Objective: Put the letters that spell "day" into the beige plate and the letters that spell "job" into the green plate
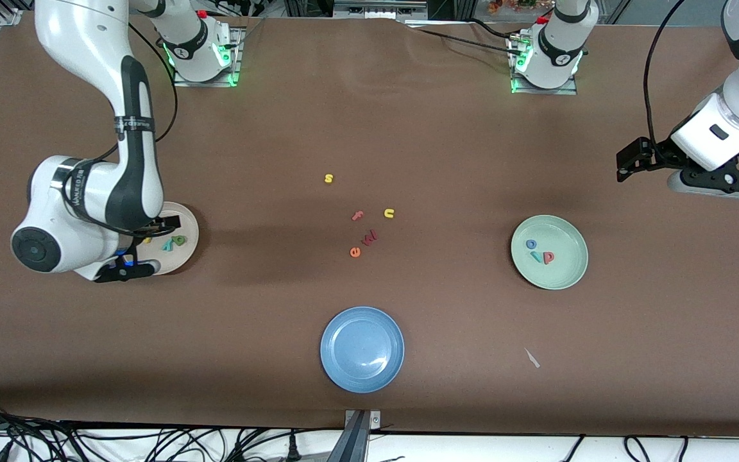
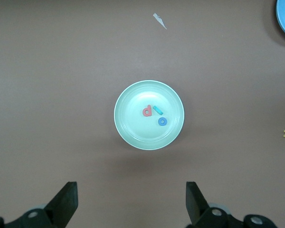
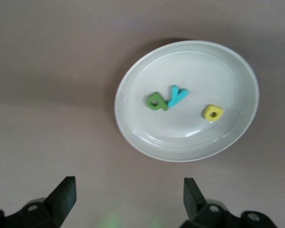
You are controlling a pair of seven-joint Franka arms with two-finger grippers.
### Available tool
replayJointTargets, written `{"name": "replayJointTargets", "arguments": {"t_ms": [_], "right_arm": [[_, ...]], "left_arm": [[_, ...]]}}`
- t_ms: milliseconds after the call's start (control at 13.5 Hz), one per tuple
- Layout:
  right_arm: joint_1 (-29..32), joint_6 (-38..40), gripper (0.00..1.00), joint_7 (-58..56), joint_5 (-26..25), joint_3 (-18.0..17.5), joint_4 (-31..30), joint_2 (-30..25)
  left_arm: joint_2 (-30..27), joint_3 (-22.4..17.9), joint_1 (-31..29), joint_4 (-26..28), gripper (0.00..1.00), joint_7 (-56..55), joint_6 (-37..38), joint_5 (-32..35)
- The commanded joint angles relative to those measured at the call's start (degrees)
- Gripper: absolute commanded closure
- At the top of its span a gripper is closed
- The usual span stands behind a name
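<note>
Right wrist view: I see my right gripper (image 3: 126, 202) spread wide, empty, over the beige plate (image 3: 147, 142) holding the yellow d (image 3: 213, 112), green a (image 3: 156, 101) and teal y (image 3: 178, 95). The left gripper (image 2: 131, 202) hangs wide above the green plate (image 2: 128, 133), which holds the teal j (image 2: 157, 110), blue o (image 2: 162, 121) and pink-red b (image 2: 147, 111).

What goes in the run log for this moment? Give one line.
beige plate: d, a, y in | green plate: j, o, b in | right gripper: open over beige plate | left gripper: open, waiting

Brown table (image 1: 446, 141), black cables (image 1: 151, 443) along its near edge
</note>
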State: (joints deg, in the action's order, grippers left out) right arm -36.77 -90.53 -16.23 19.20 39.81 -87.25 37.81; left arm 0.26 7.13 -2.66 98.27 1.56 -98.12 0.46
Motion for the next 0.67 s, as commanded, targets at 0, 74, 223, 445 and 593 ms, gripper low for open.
{"name": "replayJointTargets", "arguments": {"t_ms": [0,74,223,445,593], "right_arm": [[-0.93,2.72,0.0,0.33,-0.4,0.44,0.85,-0.54],[-1.89,3.77,0.0,0.07,-0.57,1.05,2.24,-0.63],[-4.09,7.37,0.0,0.41,-3.28,1.5,4.35,-0.63],[-6.21,6.69,0.0,3.99,-6.37,-0.68,1.75,-7.45],[-4.63,4.84,0.0,9.44,-13.36,-7.78,-2.38,-14.31]], "left_arm": [[-0.61,-0.1,0.2,-0.27,0.0,1.08,0.29,-0.81],[-0.61,-0.1,0.2,-0.27,0.0,1.08,0.29,-0.81],[-0.61,-0.1,0.2,-0.27,0.0,1.08,0.29,-0.81],[-0.61,-0.1,0.2,-0.27,0.0,1.16,0.38,-0.9],[-0.61,-0.1,0.2,-0.27,0.0,1.16,0.38,-0.81]]}}
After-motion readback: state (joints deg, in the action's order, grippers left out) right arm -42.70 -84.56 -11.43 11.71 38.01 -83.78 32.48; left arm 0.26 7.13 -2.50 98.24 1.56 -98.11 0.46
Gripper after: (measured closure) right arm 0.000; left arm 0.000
